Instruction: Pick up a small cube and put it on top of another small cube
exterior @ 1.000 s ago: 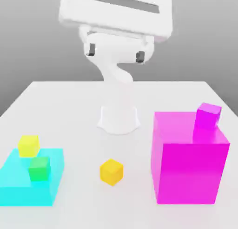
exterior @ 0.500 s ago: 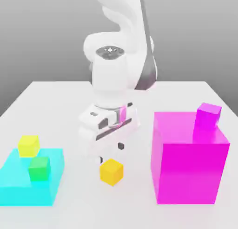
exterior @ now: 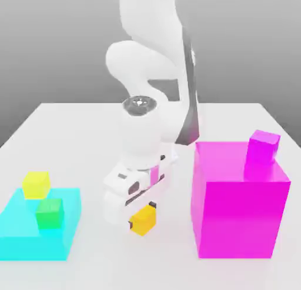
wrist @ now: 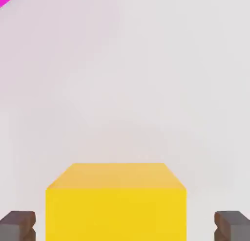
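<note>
Small cube (exterior: 143, 220): I see the orange-yellow one sitting flat on the white table (exterior: 88, 130), between the cyan block and the magenta block, closer to the near edge.
Gripper (exterior: 141, 216): it is down around the small cube, one dark finger on either side. In the hand view the fingertips (wrist: 17, 225) stand a little off the cube's faces with table showing in the gaps, so I read the jaws as partly apart and gripping nothing.
Arm (exterior: 154, 65): white, bent over from the back of the table, its wrist angled down over the cube.
Cyan block (exterior: 41, 227): low and wide, at the exterior view's left, well apart from the small cube.
Green cube (exterior: 49, 213): rests on top of the cyan block.
Pale yellow cube (exterior: 36, 184): at the cyan block's far edge, just behind the green one.
Magenta block (exterior: 238, 200): tall, at the exterior view's right, near the gripper.
Small magenta cube (exterior: 263, 147): on top of the magenta block, toward its far right corner.
</note>
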Robot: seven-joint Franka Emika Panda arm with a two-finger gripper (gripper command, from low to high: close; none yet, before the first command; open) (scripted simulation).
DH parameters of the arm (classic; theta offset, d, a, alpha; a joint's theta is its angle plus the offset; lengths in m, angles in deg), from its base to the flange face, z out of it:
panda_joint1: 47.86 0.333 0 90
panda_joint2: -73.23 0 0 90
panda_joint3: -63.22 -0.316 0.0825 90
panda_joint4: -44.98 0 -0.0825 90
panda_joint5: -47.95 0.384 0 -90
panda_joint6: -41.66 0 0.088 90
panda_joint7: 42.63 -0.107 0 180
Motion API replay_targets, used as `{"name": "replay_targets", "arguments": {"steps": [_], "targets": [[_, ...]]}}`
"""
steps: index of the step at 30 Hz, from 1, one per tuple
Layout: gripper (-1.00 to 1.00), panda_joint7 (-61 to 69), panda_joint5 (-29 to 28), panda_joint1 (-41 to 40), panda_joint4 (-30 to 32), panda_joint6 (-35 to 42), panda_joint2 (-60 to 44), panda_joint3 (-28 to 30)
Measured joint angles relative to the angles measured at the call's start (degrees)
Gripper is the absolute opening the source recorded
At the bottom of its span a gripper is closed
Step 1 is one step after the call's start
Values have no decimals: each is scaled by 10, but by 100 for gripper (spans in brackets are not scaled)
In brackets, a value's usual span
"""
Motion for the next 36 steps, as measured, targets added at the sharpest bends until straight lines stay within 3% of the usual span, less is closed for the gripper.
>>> {"name": "replay_targets", "arguments": {"steps": [7,13,21,36], "targets": [[-100,-5,-5,4,1,8,8,5],[-100,-46,-56,46,9,67,77,57],[-100,-68,-93,36,30,146,174,63],[-100,-356,-81,-66,-107,315,211,97]]}}
